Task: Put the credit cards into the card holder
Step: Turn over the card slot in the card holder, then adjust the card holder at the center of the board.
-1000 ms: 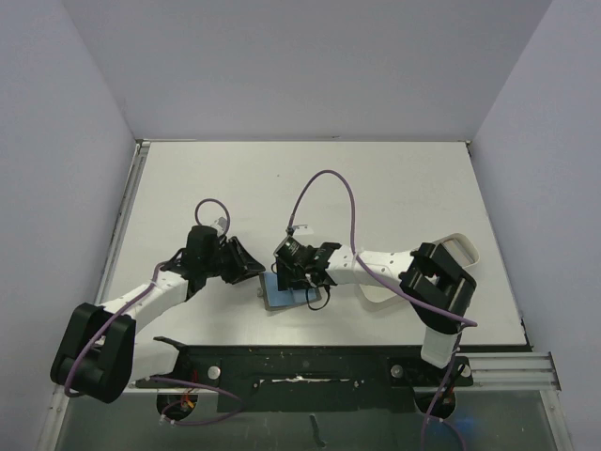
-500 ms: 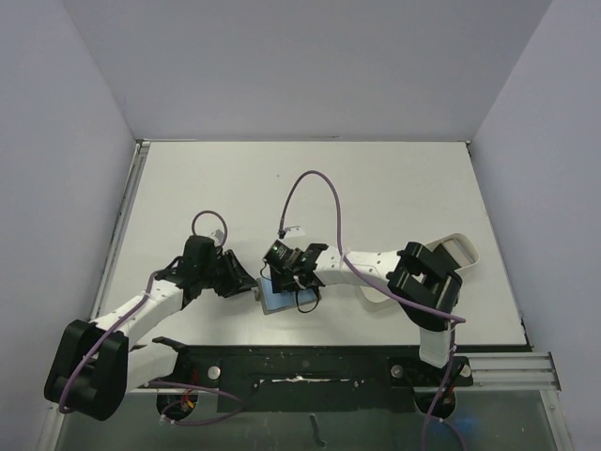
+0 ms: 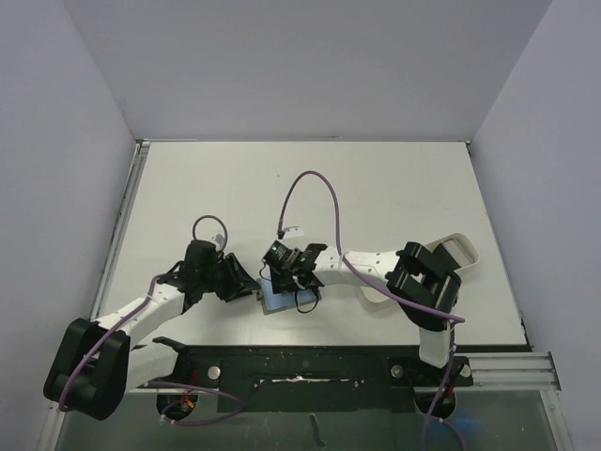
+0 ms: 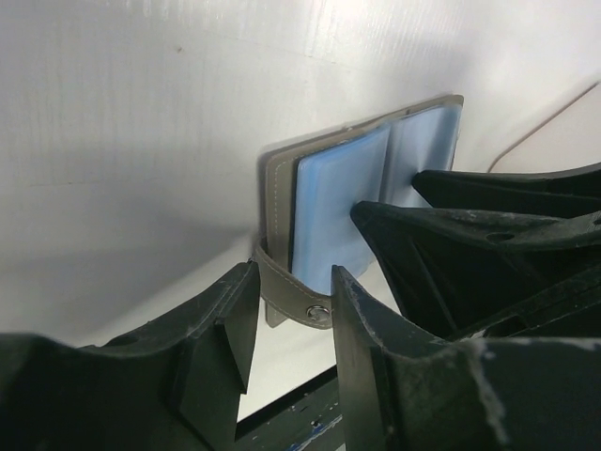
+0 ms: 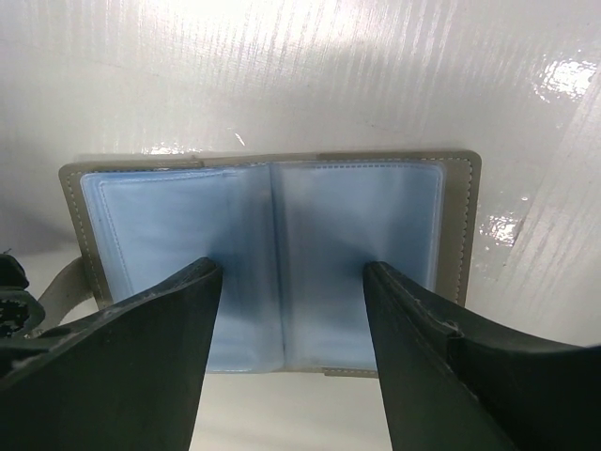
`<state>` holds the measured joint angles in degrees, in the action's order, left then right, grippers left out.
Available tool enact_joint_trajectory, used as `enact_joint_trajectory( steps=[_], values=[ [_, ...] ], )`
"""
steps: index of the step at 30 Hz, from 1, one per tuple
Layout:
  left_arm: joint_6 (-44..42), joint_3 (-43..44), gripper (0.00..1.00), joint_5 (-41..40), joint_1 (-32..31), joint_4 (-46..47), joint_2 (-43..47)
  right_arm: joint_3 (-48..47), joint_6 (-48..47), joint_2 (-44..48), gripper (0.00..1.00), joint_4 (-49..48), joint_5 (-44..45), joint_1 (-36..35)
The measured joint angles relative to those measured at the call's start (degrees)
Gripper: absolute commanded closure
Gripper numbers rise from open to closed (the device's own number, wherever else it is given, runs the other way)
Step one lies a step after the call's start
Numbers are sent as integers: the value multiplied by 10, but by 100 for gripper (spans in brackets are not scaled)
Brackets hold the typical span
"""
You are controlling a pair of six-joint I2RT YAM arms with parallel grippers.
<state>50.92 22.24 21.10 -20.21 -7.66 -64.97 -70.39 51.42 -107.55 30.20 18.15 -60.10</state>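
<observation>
Left gripper (image 4: pixel 293 282) low at the edge of the card holder (image 4: pixel 338 188), jaws partly spread, clasp tab (image 4: pixel 280 277) lying between them. Cannot tell whether pinching that tab or merely flanking it.

Right gripper (image 5: pixel 291 271) directly above the same card holder, jaws spread wide and holding nothing, one finger over each blue sleeve page. Appears to press the pages flat, though contact cannot be confirmed.

Card holder lying open on the counter (image 3: pixel 394 188) near its front edge, between the two arms, light blue lining up, grey-olive cover showing only as a border. Sleeves looking empty.

No credit cards to be seen in any view.

Judged as the preparing step: wallet spread and steadied, no loading begun. Next move likely calls for freeing one gripper to fetch a card while the other keeps the holder open and pinned. Then a thin-edge pinch on the card and a shallow, flat slide into a sleeve mouth. Risk of the cover folding shut or skating across the slick counter once pressure lifts.
</observation>
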Motion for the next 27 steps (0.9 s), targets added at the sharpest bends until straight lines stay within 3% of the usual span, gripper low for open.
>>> enact_joint_trajectory(
  steps=[8,27],
  values=[
    [9,-1,79,0,-1,19,-30,0,-24,4,37,-1,-13,4],
    [-21,76,76,-22,-1,2,-54,0,-77,68,39,9,-31,35]
  ],
)
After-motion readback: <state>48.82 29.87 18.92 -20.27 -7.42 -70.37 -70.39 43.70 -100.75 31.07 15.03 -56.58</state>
